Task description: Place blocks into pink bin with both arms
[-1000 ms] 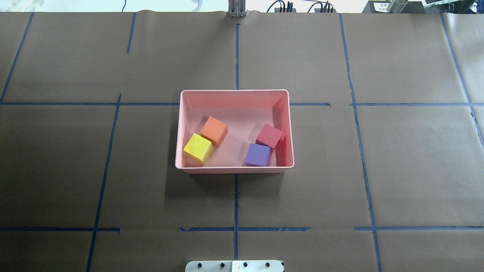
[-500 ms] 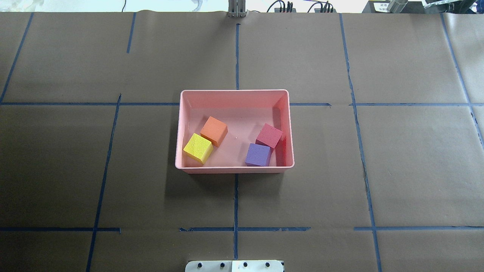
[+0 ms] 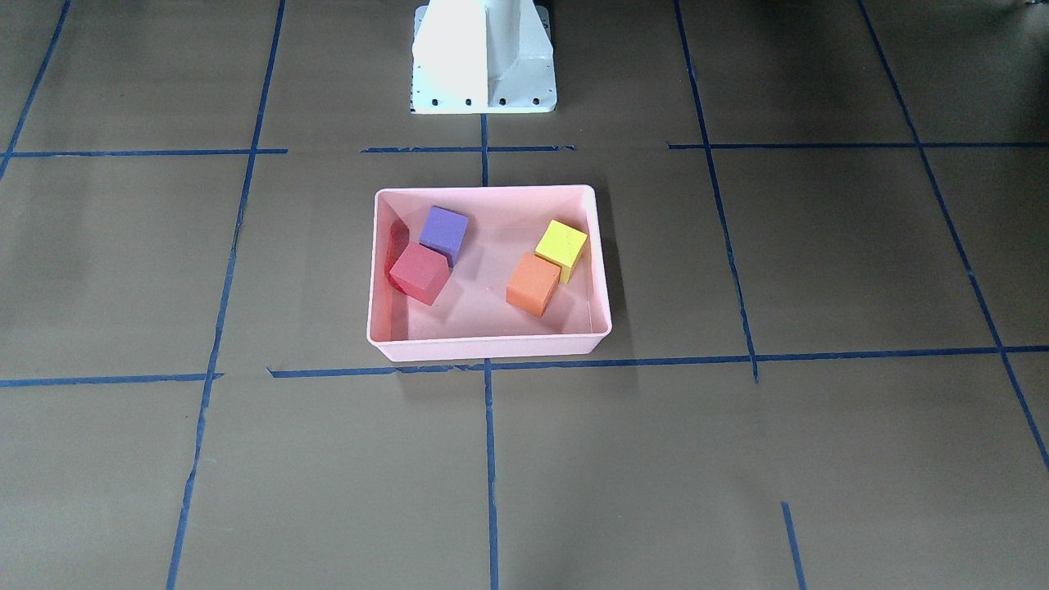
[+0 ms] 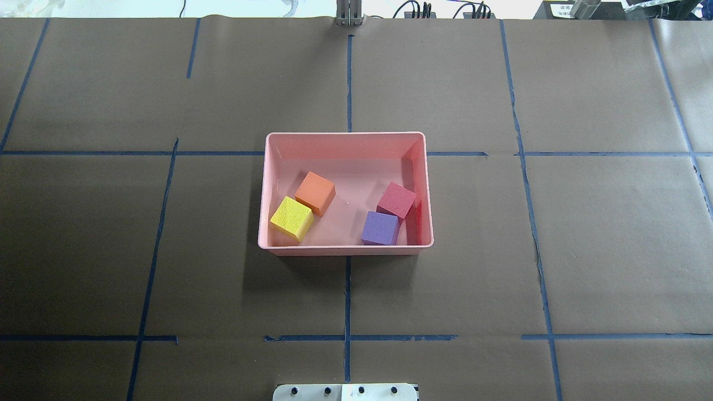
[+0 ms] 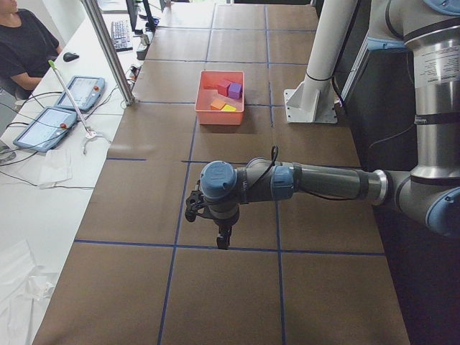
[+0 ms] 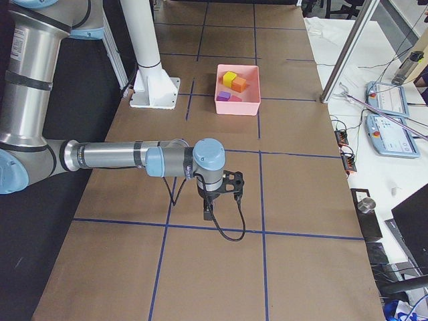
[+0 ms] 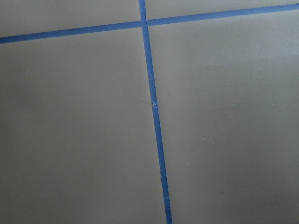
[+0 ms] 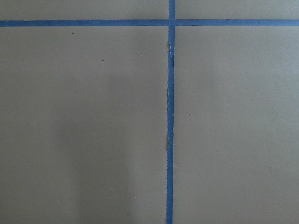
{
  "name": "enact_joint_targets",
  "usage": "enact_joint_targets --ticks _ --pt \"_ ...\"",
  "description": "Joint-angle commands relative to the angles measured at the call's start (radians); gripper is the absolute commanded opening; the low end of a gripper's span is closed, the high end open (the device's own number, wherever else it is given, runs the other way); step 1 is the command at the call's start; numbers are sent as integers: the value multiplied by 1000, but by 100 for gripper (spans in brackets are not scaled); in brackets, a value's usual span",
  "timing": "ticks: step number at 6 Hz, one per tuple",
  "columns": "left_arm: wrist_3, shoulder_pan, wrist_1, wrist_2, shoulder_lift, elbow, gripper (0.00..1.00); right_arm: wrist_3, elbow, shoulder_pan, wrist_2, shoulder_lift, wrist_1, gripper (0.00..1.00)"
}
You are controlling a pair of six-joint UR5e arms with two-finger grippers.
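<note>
All four blocks sit in the pink bin (image 4: 345,134) at mid-counter, with both arms well apart from it.

Nothing has shifted in the overhead view over the last second, so I judge the task done. The bin opens upward, its long axis running along the counter's (image 4: 601,250) length. The yellow-green block (image 4: 292,218) and orange block (image 4: 315,192) touch in its left half. The purple block (image 4: 380,228) and red-pink block (image 4: 396,200) touch near its right wall. All four sit askew to the walls, and as cubes they have no long axis. The left hand (image 5: 223,241) and right hand (image 6: 208,215) hang over blue tape (image 8: 170,116) toward opposite counter ends. Whether their fingers are spread or closed, I cannot tell.
</note>
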Motion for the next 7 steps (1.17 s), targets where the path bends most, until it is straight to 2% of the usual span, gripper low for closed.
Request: enact_joint_targets --ticks 1,2,3,4,7 --pt "0 -3 -11 3 56 -8 100 -25 0 0 5 -2 1 100" --pt "2 -3 -12 3 61 -8 100 -25 0 0 5 -2 2 100" --pt "0 -21 2 -6 82 -91 100 -27 -3 0 -1 -2 2 100" --pt "-2 -25 1 -7 113 -119 100 -27 -10 0 -4 1 1 100" --pt "0 -25 -2 -13 115 -123 100 -27 -15 0 -1 3 1 100"
